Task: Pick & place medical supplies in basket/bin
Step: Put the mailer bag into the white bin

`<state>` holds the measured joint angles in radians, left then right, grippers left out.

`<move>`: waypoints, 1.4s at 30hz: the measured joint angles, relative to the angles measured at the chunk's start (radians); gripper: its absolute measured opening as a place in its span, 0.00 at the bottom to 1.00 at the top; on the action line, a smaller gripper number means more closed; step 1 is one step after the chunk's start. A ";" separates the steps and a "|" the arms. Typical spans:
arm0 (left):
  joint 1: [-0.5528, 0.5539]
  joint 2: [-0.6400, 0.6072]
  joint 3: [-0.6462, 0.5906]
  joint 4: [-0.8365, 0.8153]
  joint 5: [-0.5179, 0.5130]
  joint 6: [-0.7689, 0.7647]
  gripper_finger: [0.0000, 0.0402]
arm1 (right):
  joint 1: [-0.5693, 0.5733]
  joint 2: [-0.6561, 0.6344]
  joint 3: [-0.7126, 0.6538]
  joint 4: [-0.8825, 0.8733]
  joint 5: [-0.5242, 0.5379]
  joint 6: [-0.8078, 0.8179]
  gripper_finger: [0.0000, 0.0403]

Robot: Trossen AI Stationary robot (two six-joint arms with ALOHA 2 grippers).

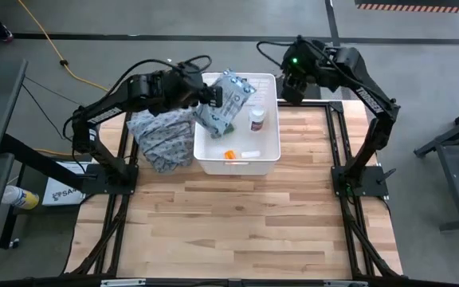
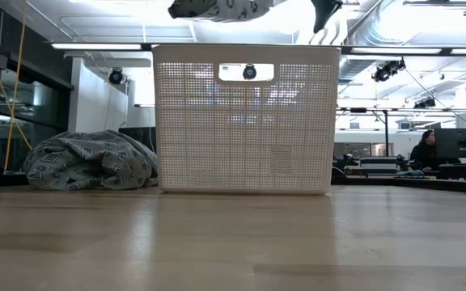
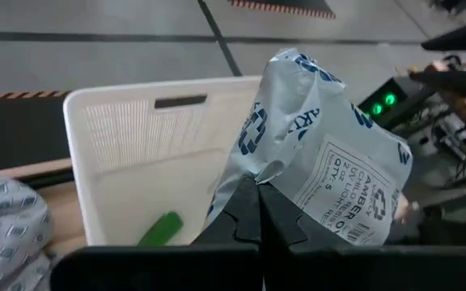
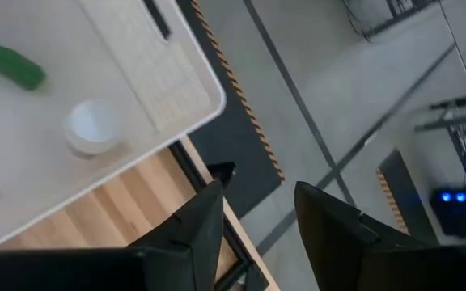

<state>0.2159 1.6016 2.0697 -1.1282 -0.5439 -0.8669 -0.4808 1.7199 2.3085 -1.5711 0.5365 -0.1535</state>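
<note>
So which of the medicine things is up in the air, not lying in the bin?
The soft packet. The left end effector is shut on it above the bin, while the bottle, orange piece and green box lie inside.

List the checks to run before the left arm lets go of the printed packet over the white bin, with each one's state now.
1. Left gripper shut on the packet: ok.
2. Packet above the bin: ok, though partly over its left rim.
3. Pill bottle, green box, white tube, orange piece already inside: ok.
4. Right gripper open, holding nothing, just right of the bin's far right corner: ok.
5. Cloth outside the bin: ok.
</note>
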 joint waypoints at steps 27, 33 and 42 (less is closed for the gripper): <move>0.205 0.236 -0.002 0.080 0.138 -0.030 0.05 | -0.142 0.000 0.000 0.000 -0.164 -0.002 0.36; 0.205 0.289 -0.002 0.079 0.137 -0.057 0.05 | -0.142 0.000 0.000 0.000 -0.175 -0.003 0.36; 0.212 0.368 -0.002 0.051 0.104 -0.104 0.05 | -0.142 0.001 0.000 0.000 -0.188 -0.001 0.37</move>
<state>0.4274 1.9699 2.0682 -1.0771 -0.4400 -0.9709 -0.6224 1.7206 2.3085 -1.5711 0.3490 -0.1547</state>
